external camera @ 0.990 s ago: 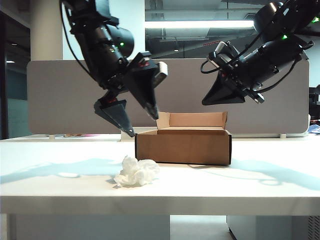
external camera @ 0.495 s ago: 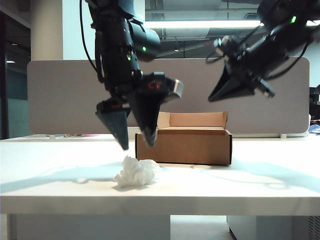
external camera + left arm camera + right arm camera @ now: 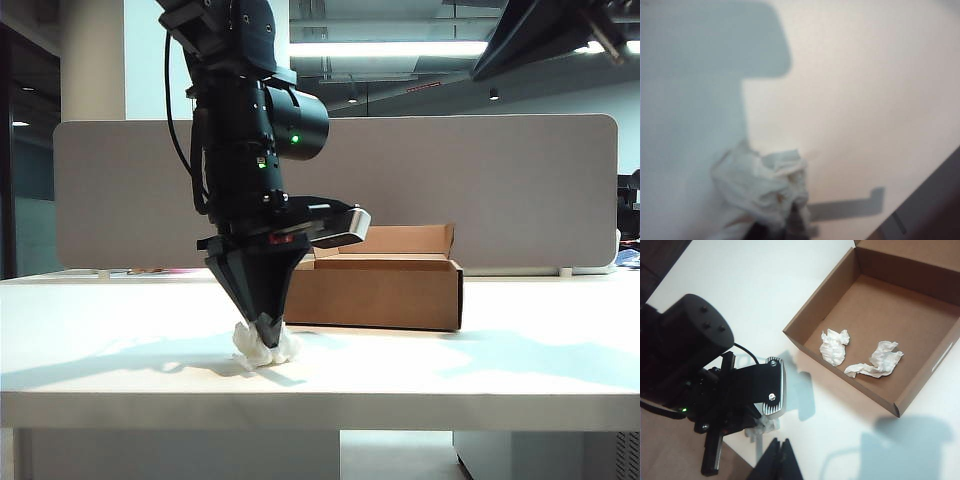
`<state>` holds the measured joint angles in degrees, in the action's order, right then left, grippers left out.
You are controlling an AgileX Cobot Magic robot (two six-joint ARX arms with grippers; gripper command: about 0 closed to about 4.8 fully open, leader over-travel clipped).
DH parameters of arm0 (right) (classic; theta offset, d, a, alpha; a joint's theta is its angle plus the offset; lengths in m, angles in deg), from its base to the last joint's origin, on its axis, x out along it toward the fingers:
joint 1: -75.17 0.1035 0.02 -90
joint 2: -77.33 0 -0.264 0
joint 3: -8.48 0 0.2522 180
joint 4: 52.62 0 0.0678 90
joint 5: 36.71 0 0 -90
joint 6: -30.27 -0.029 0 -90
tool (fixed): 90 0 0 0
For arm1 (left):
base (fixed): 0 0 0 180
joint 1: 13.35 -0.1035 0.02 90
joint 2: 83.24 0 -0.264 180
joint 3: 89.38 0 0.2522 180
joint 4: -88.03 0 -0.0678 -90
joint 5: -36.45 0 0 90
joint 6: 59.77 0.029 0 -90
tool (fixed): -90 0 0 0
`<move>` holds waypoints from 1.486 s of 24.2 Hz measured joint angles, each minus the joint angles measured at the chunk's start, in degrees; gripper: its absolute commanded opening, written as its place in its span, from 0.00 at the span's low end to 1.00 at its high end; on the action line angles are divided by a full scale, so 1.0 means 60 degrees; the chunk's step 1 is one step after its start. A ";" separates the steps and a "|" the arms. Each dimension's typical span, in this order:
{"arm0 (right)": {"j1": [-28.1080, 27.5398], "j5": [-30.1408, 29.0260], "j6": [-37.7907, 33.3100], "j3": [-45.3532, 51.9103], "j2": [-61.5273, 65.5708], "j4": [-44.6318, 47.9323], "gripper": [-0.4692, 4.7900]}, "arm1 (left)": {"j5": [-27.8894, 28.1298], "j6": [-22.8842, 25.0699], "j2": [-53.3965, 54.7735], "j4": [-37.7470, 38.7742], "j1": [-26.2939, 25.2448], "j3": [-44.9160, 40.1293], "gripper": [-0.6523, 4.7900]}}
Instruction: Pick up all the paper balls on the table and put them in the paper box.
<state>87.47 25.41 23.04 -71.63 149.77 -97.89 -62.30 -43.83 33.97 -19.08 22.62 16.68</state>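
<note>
One paper ball (image 3: 286, 348) lies on the white table (image 3: 450, 370), in front of the paper box's left corner. My left gripper (image 3: 266, 330) points straight down with its tips shut on that paper ball (image 3: 755, 175); the dark fingertips (image 3: 796, 220) are sunk in the wad. The brown paper box (image 3: 380, 290) stands open just behind and to the right. Two more paper balls (image 3: 834, 346) (image 3: 881, 360) lie inside the box (image 3: 815, 310). My right gripper (image 3: 780, 444) hangs high above the table, shut and empty, at the exterior view's top right (image 3: 480, 70).
A grey divider panel (image 3: 500, 190) runs along the back of the table. The left arm's wrist camera housing (image 3: 774, 387) is over the table top, higher than the held wad.
My left gripper came down from beside the box onto the paper ball and closed on it, squeezing the wad smaller. The right arm lifted up towards the top right corner.
</note>
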 measured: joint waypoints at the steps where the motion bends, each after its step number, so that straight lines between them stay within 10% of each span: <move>1: 0.0000 0.0000 0.0004 0.0004 -0.0084 -0.0047 0.08 | -0.0004 -0.0022 0.0000 0.0000 0.0000 0.0000 0.12; 8: 0.0004 0.0004 0.0004 0.0007 -0.0506 -0.0335 0.08 | 0.0521 0.0033 0.0011 0.1071 0.0000 0.2142 0.11; 15: 0.0004 0.0007 0.0138 0.0007 -0.0514 -0.0790 0.08 | 0.0579 0.0299 0.0175 -0.3650 -0.0120 0.2922 0.12; 20: 0.0007 0.0000 0.0208 0.0007 -0.0535 -0.1067 0.08 | 0.0623 0.0415 0.1326 -0.6783 -0.0270 0.2911 0.78; 24: 0.0004 0.0000 0.0208 0.0007 -0.0539 -0.1151 0.08 | 0.0619 0.0423 0.1570 -0.6812 -0.0335 0.2860 0.99; 36: 0.0004 -0.0007 0.0208 0.0007 -0.0561 -0.1078 0.08 | 0.0645 -0.0138 0.1166 -0.5355 -0.0361 0.2958 0.91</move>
<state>87.49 25.36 24.29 -71.59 146.41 -104.36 -58.43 -44.66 40.96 -51.21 20.45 34.42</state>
